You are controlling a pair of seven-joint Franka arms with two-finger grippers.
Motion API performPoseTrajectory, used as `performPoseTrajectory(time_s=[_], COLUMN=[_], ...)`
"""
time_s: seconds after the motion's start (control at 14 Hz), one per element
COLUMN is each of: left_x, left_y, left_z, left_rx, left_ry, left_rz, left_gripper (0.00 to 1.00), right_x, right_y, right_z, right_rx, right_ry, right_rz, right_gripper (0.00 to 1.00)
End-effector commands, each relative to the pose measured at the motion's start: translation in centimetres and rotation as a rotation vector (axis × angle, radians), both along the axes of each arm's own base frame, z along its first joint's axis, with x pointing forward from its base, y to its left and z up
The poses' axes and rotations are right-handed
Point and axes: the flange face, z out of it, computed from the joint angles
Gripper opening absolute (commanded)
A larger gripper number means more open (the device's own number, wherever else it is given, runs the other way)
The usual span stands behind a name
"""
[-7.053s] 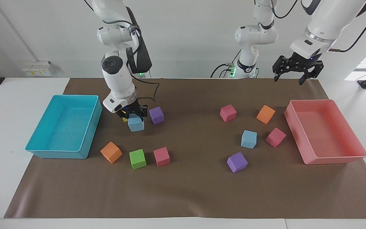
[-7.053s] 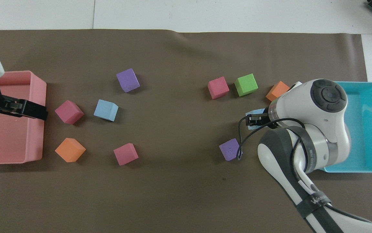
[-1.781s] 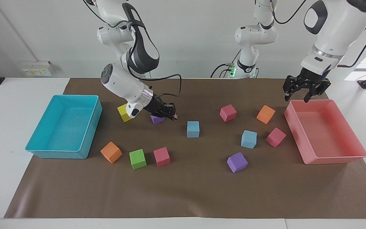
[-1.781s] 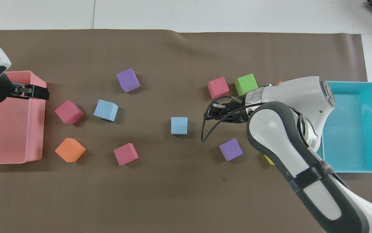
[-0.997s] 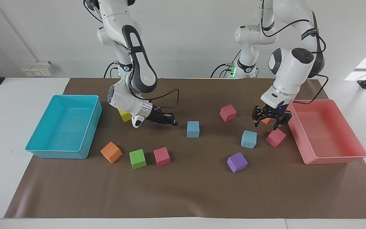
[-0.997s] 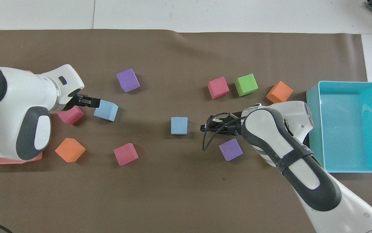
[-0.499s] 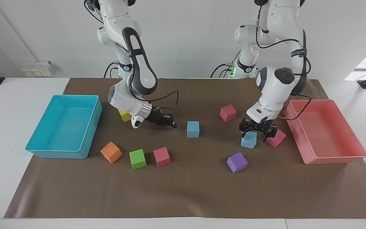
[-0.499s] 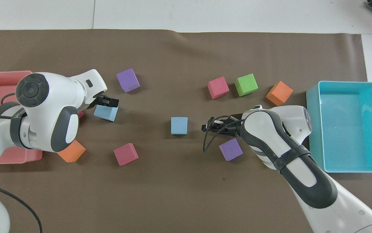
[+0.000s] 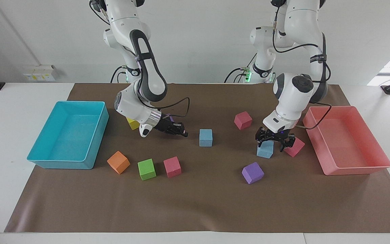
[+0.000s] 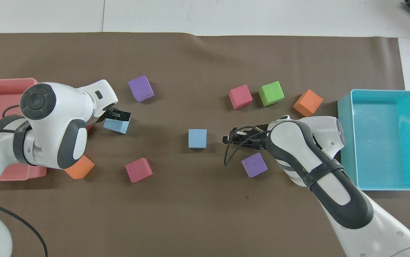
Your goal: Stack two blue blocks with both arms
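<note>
The left gripper (image 9: pixel 273 142), jaws spread wide, hovers above a light-blue foam cube (image 9: pixel 265 149) just beside the pink plastic tray (image 9: pixel 347 169), likely for pickup. The other light-blue cube (image 9: pixel 206 137) waits mid-mat as base; the right gripper (image 9: pixel 182 133), fingertips pinched together, hovers beside it.

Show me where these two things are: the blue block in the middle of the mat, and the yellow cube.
blue block in the middle of the mat (image 9: pixel 206 137), facing view, front face
yellow cube (image 9: pixel 133 124), facing view, visible side face
</note>
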Motion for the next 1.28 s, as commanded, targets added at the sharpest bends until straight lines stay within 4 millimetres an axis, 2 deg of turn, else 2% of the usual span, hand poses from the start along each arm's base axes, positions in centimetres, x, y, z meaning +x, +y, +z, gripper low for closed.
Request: performPoseTrajectory(time_s=[0.0,0.64,1.07,1.21], left_x=[-1.1,-1.5,-2.3,-3.3], left_y=[0.1,0.1,0.3,0.5], left_z=[-1.1,-1.9,-2.8,-3.5], left_rx=[0.019,0.029,0.041,0.045], left_ry=[-0.002,0.019,0.040,0.053], left_rz=[-0.021,-0.025,-0.028,-0.028], left_gripper=[1.00,1.00,1.00,1.00], right_x=[0.6,0.5,0.3,0.4], right_y=[-0.1,0.1,0.7,1.1], right_z=[0.0,-0.1,-0.1,0.0], right_rx=[0.017,0.013,0.008,-0.011], right_ry=[-0.031,-0.034,-0.039,-0.058], right_rz=[-0.019,-0.015,-0.007,-0.015], right_gripper=[0.00,0.00,0.00,0.00])
